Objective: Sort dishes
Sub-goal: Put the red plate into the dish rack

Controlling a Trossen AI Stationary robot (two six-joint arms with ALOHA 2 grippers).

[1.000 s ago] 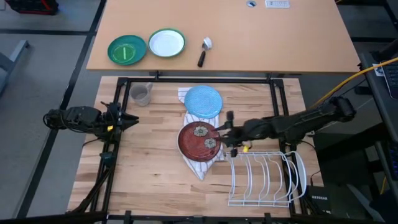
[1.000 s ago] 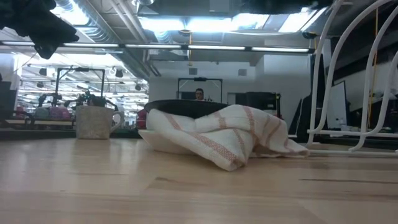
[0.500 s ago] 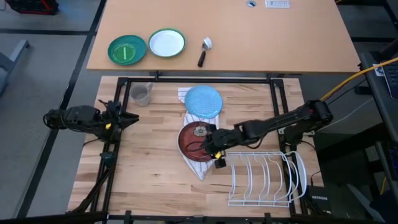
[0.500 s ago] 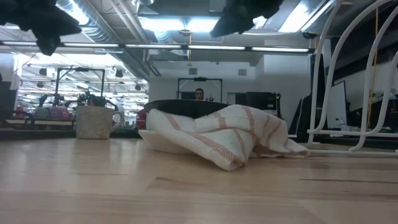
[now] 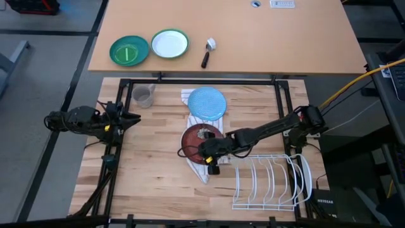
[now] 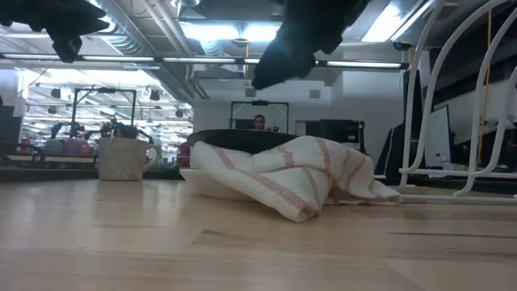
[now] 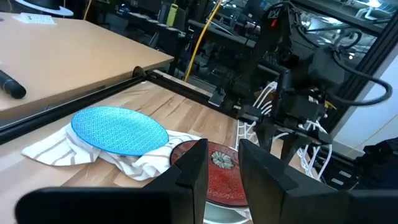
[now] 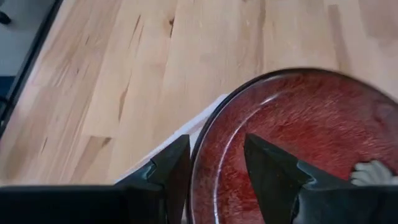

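Note:
The dark red plate point(image 5: 201, 142) with flower marks lies on a striped towel point(image 5: 201, 170) at the table's middle. The light blue plate point(image 5: 207, 102) lies on the towel's far end. My right gripper point(image 5: 202, 157) is open and hovers over the red plate's near rim. One finger is over the plate's inside and one is outside the rim. The low view shows my right gripper point(image 6: 295, 44) well above the plate point(image 6: 242, 139). My left gripper point(image 5: 134, 118) is part open and empty at the table's left edge.
A white wire dish rack point(image 5: 269, 180) stands at the near right. A grey mug point(image 5: 144, 96) stands at the far left. On the far table lie a green plate point(image 5: 129, 50), a green-rimmed white plate point(image 5: 169, 43) and a brush point(image 5: 207, 52). A white edge point(image 6: 208, 181) shows under the towel.
My right gripper has gone left and toward the table's near edge, from the red plate's right rim to its near rim. It has also come down, as the low view shows. The plates and the towel have not moved.

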